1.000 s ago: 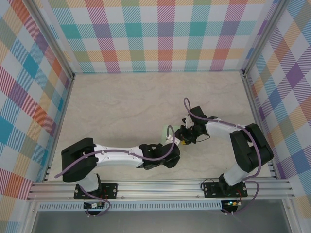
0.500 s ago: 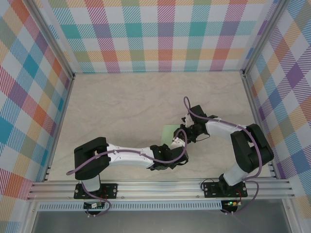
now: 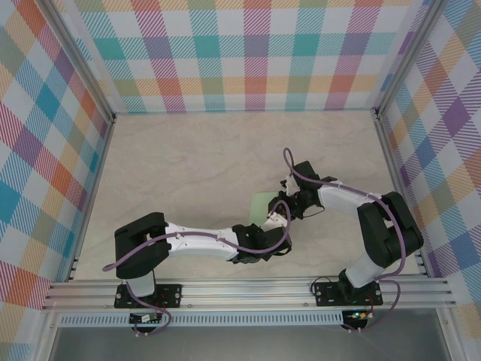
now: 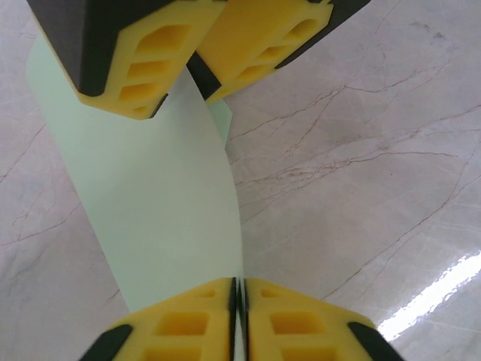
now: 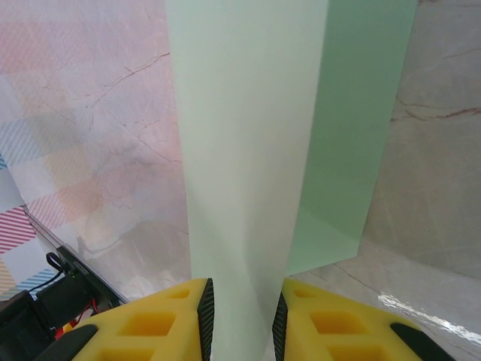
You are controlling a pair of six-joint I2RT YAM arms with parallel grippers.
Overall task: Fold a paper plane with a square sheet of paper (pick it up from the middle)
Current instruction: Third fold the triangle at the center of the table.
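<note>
My left gripper has its yellow pads clenched on one end of the thin, pale mint-green square sheet of paper. The sheet arches above the pale marbled tabletop (folded over lengthwise, I judge). The right gripper is part open around the other end. I'd move both in step, leave some slack, line up the edges, then press the crease flat.

Tabletop: beige marble look, thin reddish veins, fills middle of top view. Plaid on three sides, pretty loud: back wall across top, left wall, right wall; pastel teal, orange, purple, yellow checks. Aluminium rails along bottom, grey strip under them. Glare patch lower right, left wrist view.
</note>
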